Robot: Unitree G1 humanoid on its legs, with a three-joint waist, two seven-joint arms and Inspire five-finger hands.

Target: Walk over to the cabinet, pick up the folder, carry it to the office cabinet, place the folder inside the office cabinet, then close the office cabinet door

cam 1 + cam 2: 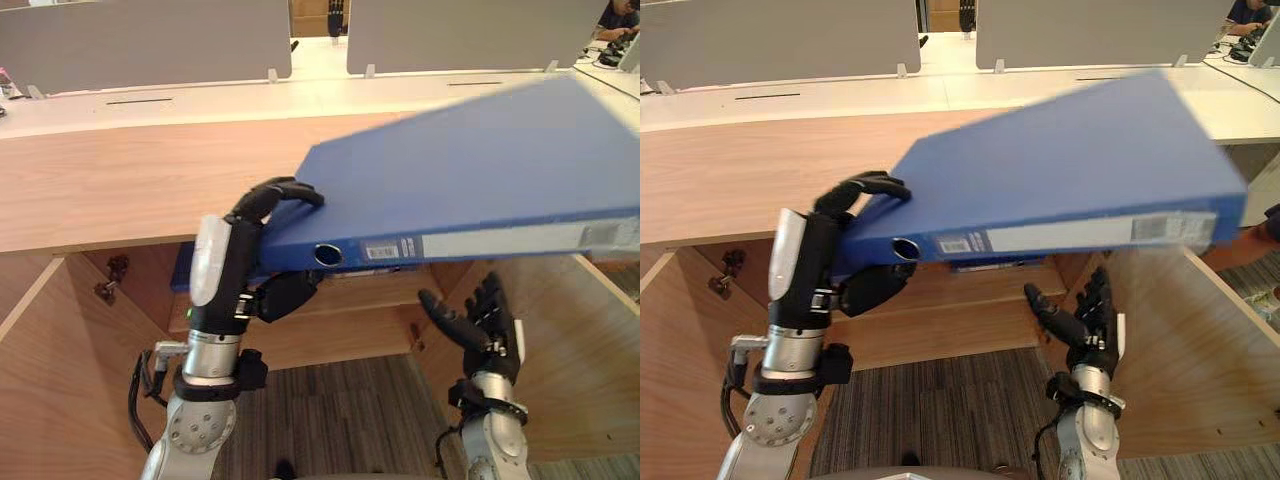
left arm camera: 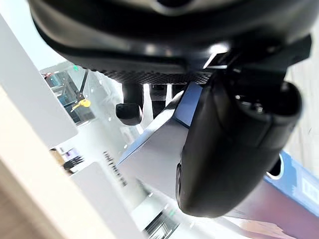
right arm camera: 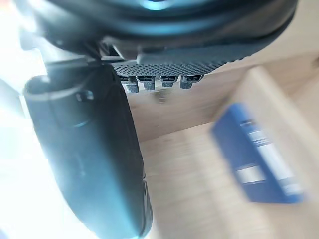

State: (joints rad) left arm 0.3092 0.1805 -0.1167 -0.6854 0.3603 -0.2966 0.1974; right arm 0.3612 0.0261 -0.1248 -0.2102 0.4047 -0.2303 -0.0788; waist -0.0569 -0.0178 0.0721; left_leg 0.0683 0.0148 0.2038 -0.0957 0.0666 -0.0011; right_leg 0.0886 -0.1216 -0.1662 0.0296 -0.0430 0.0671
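Firstly, we recorded the blue folder [image 1: 470, 170] clear of every surface, held in the air over the near edge of the wooden counter [image 1: 130, 180], right of its middle. Its labelled spine faced us and its far side tilted upward. The left hand [image 1: 225, 265] was clamped on the folder's left end: its fingers [image 1: 275, 192] curled over the top cover and its thumb [image 1: 285, 297] pressed from beneath, close to the round hole in the spine. The right hand [image 1: 490, 325] stood below the folder's spine, apart from it, with fingers straight and spread, holding nothing. Under the counter we noted an open wooden compartment with a shelf [image 1: 365, 292]; a further blue object [image 1: 182, 272] lay on it behind the left hand. Grey partition panels [image 1: 140, 40] stood on the far side of the white desk beyond the counter. Striped carpet [image 1: 330, 410] covered the floor below.
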